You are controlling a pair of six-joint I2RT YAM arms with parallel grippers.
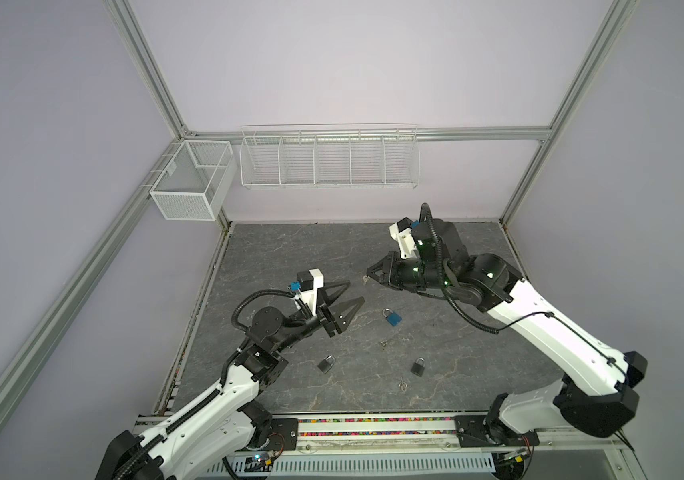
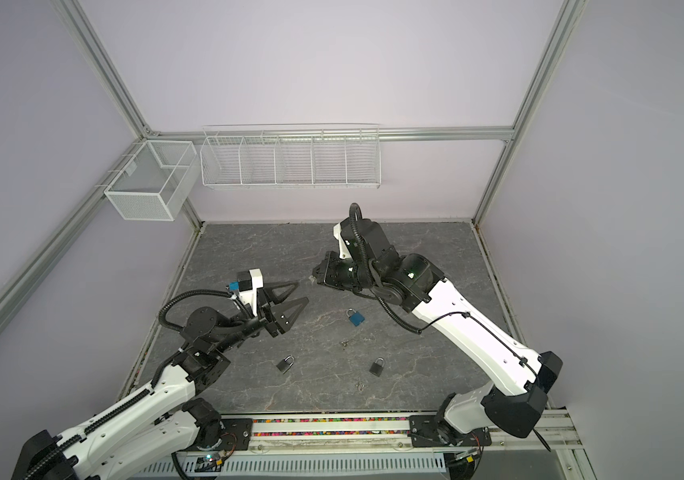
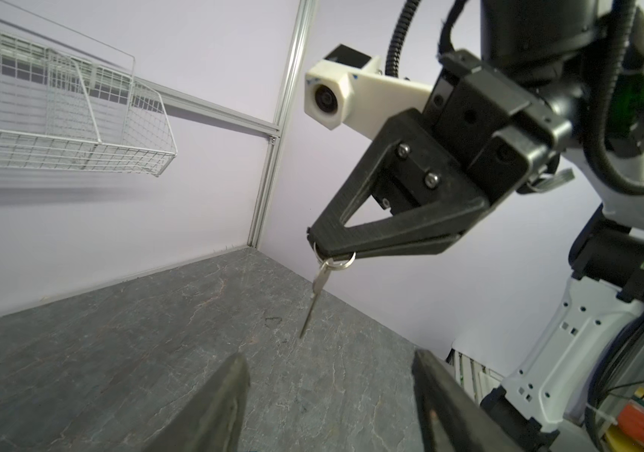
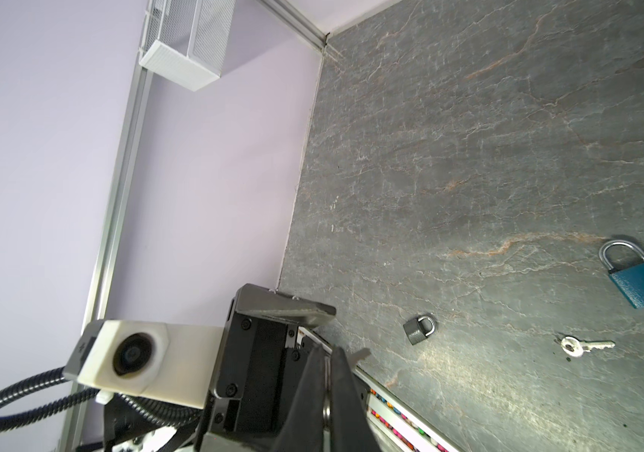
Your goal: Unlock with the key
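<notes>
Right gripper (image 3: 313, 242) is pinched shut on the key ring (image 3: 338, 264); key (image 3: 314, 297) hangs mid-frame, long axis down. Left gripper (image 1: 355, 291), part open and empty, is on the move just lower left. Blue padlock (image 1: 392, 317) lies below both, centre frame.

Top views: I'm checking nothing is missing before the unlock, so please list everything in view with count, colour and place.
blue padlock: 1, blue, mid-table.
grey padlocks: 2, dark grey, nearer the front, the second to its right.
loose keys: 2, silvery, flat on the table; the front one is tiny.
held key: 1, silver, hanging on a ring from the right gripper.
wire rack: 1, white, back wall.
mesh basket: 1, white, left wall.
table: 1, dark grey marbled.
left gripper: 1, black, open, above the table.
right gripper: 1, black, shut on the ring.
</notes>
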